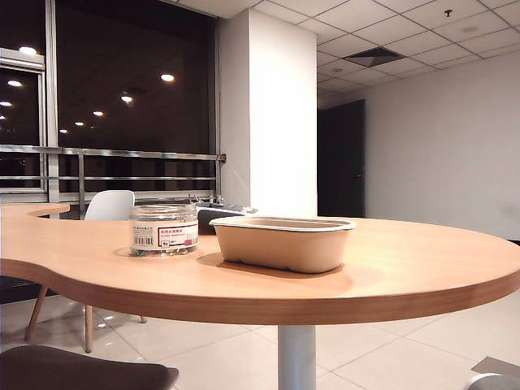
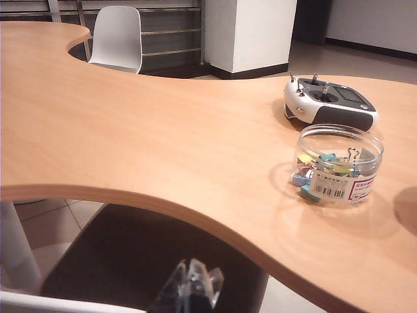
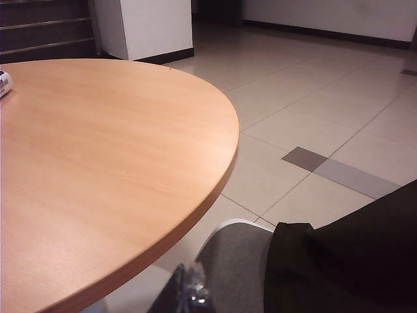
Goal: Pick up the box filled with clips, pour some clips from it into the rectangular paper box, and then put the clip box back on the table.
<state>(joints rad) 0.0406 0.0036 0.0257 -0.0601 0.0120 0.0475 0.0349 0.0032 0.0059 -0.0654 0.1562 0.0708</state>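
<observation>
Left gripper [image 2: 190, 287]: nearest the lens, pressed together, off the table [image 2: 130, 143] edge.
Box filled with clips [image 2: 339, 166]: well beyond it, beside rectangular paper box [image 1: 282, 241].
Right gripper [image 3: 189, 290]: cropped; pressed together.

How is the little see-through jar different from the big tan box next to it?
The clip jar is round and clear, so you can see colourful clips inside; the paper box is long, beige, and you can't see through it. The jar is smaller and has a barcode label; the box is wider and plain. Both stand upright and open-topped on the table, side by side, and neither tool is touching them.
</observation>
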